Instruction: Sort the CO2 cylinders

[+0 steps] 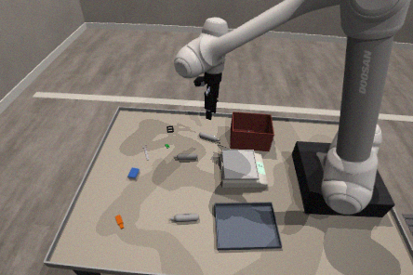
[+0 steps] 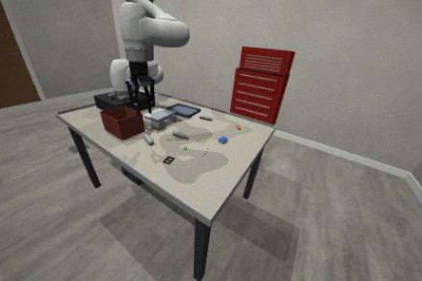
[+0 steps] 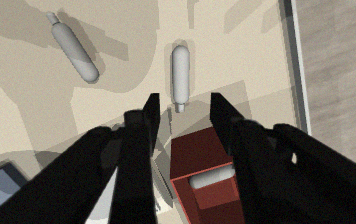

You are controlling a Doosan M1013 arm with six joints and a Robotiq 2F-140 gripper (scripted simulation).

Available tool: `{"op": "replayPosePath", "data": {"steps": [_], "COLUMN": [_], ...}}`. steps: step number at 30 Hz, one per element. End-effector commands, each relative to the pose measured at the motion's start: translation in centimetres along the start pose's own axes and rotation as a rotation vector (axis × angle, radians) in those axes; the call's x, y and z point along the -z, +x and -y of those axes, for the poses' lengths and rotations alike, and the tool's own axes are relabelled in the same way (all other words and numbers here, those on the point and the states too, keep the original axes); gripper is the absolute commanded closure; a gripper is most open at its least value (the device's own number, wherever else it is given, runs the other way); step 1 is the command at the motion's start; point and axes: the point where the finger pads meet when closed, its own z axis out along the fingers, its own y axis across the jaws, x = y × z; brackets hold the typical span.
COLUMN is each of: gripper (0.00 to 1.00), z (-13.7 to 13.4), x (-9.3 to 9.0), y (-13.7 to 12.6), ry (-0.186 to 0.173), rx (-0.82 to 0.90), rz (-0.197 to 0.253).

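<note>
My gripper (image 1: 210, 115) (image 2: 143, 108) (image 3: 185, 106) is open and empty, high above the table just left of the red scrap bin (image 1: 249, 138) (image 2: 122, 122) (image 3: 196, 150). One grey CO2 cylinder (image 3: 212, 176) lies inside the bin. Another cylinder (image 1: 208, 137) (image 2: 148, 139) (image 3: 180, 75) lies on the table right under my fingers. A second (image 1: 186, 157) (image 2: 180, 135) (image 3: 75, 47) lies further left, and a third (image 1: 185, 217) (image 2: 205, 117) lies beside the dark tray (image 1: 218, 228) (image 2: 182, 110). The scale (image 1: 239, 167) (image 2: 162, 121) stands between the bin and the tray with nothing on it.
A blue block (image 1: 134, 173), an orange piece (image 1: 120, 221), a small green piece (image 1: 166, 146), a black buckle (image 1: 170, 129) and a thin white rod (image 1: 145, 152) lie on the left half. The arm's base (image 1: 340, 181) stands at the right. A red tool chest (image 2: 259, 85) stands behind the table.
</note>
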Motion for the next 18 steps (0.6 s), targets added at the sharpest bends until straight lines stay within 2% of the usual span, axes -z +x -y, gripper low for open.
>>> {"op": "replayPosePath", "data": {"steps": [1, 5, 7, 18], "gripper": [0.61, 0.61, 0.61, 0.61], "z": [0.0, 0.0, 0.0, 0.0], "x": [-1.9, -4.3, -4.3, -11.6], "y": [0.0, 0.0, 0.0, 0.0], "ry": [0.004, 0.004, 0.004, 0.004], "rx": [0.006, 0.006, 0.006, 0.005], "rz": [-0.001, -0.001, -0.001, -0.001]}}
